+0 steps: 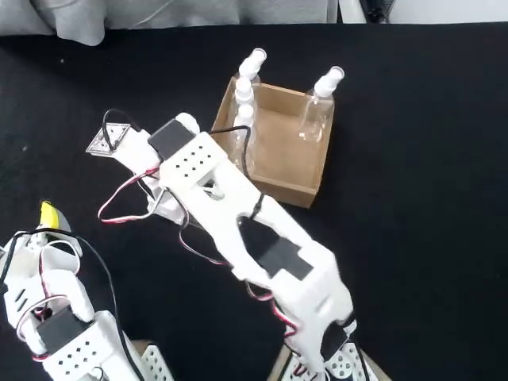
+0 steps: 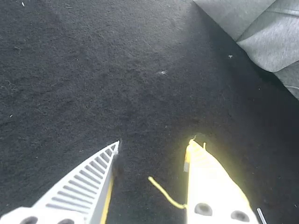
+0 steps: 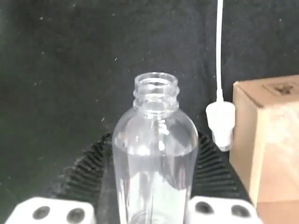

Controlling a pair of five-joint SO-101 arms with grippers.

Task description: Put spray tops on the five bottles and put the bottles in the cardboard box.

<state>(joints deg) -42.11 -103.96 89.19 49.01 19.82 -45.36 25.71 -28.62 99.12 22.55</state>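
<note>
Centrally, an uncapped bottle (image 3: 154, 163) — long axis parallel to the fingers, open neck pointing away from the wrist — is pinched by the right gripper (image 3: 154, 140). Just beside it, between bottle and cardboard box (image 3: 271, 140), is a spray top (image 3: 220, 123), its dip tube running roughly parallel to the bottle. The left gripper (image 2: 154, 143), spread and empty over the black table (image 2: 93, 70), is well apart; it would likely have to cross over to fetch the top.
</note>
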